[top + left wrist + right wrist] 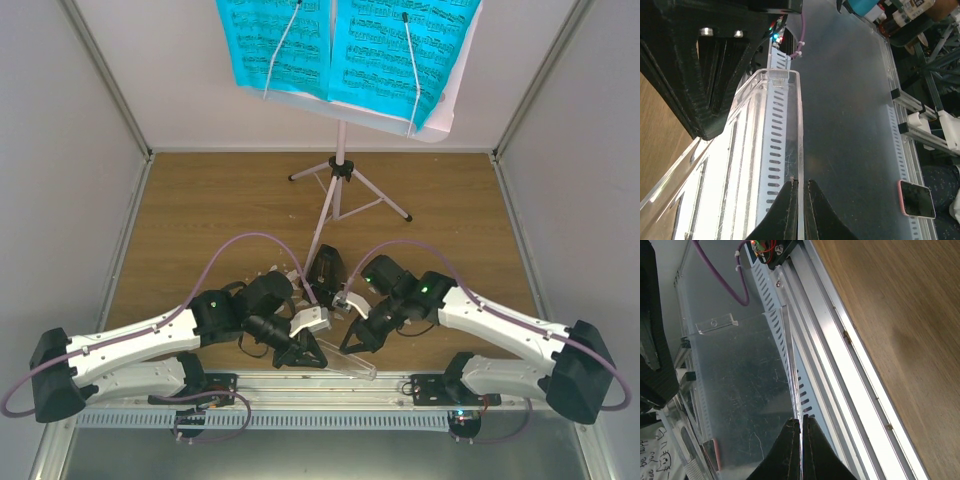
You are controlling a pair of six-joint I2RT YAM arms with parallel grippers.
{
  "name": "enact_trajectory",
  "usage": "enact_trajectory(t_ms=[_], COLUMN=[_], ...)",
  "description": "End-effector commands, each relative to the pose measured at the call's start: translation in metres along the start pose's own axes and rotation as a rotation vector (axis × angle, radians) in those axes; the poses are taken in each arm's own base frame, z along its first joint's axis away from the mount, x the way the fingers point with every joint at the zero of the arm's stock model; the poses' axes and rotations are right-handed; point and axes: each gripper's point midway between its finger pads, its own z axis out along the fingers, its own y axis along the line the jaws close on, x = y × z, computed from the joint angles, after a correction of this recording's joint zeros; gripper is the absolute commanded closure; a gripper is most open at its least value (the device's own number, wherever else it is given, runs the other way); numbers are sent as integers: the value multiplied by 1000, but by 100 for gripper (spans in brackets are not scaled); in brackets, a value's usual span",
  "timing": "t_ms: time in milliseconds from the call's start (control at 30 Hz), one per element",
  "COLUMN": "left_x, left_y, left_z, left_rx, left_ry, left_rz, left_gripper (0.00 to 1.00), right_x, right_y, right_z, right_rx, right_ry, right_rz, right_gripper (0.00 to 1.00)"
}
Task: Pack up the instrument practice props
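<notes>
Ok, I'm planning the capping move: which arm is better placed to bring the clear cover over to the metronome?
Probably right. Both grippers pinch the clear cover, but the right gripper sits closer to the metronome than the left gripper does.

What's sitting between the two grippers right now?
The clear cover: left gripper and right gripper each pinch an edge of it, as both wrist views show.
</notes>
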Motion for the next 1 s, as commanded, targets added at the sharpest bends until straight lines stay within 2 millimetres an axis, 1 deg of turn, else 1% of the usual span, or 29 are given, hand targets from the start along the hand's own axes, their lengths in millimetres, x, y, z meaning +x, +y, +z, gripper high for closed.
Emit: enact_trajectory(t_ms=[0,33,67,167,200,233,267,300,367,433,500,600,667,733,767,867,967], left_x=[5,5,5,2,0,-3,-5,-8,-12,-19,-27,-53,-71,-91,-100,-124,-140], left_y=[-2,-2,-2,-3,-1,0,2,4,10,16,20,22,25,28,28,22,20], left_z=[1,1,1,0,-1,-1,-2,-2,-2,-4,-6,-21,-36,-57,-67,-105,-139], left_rx=[6,8,9,4,-6,-18,-30,-43,-72,-100,-98,-89,-98,-115,-118,-109,-90], left_ry=[12,13,13,0,-8,-20,-31,-45,-76,-124,-187,-335,-427,-522,-568,-734,-895], left_rz=[-6,-8,-9,-13,-18,-21,-28,-36,-59,-88,-116,-147,-155,-145,-141,-119,-116], left_gripper=[100,100,100,100,100,100,100,100,100,100,100,100,100,100,100,100,100], right_x=[-3,-3,-3,-8,-12,-18,-24,-30,-46,-65,-87,-110,-118,-121,-123,-119,-118], right_y=[6,5,3,0,-1,-4,-9,-14,-26,-31,-31,-25,-19,-8,0,16,34], right_z=[-4,-4,-5,-10,-14,-18,-25,-33,-55,-83,-117,-164,-192,-214,-228,-253,-269], right_rx=[-5,3,15,61,87,121,168,219,320,391,431,459,467,434,414,368,324], right_ry=[-27,-31,-33,-64,-86,-112,-144,-180,-271,-402,-572,-834,-1006,-1165,-1252,-1407,-1495], right_rz=[-4,-4,-2,-3,-7,-4,2,12,39,67,86,81,75,59,38,7,-58], right_gripper=[99,96,89,59,43,32,24,18,13,8,3,1,0,0,0,1,0])
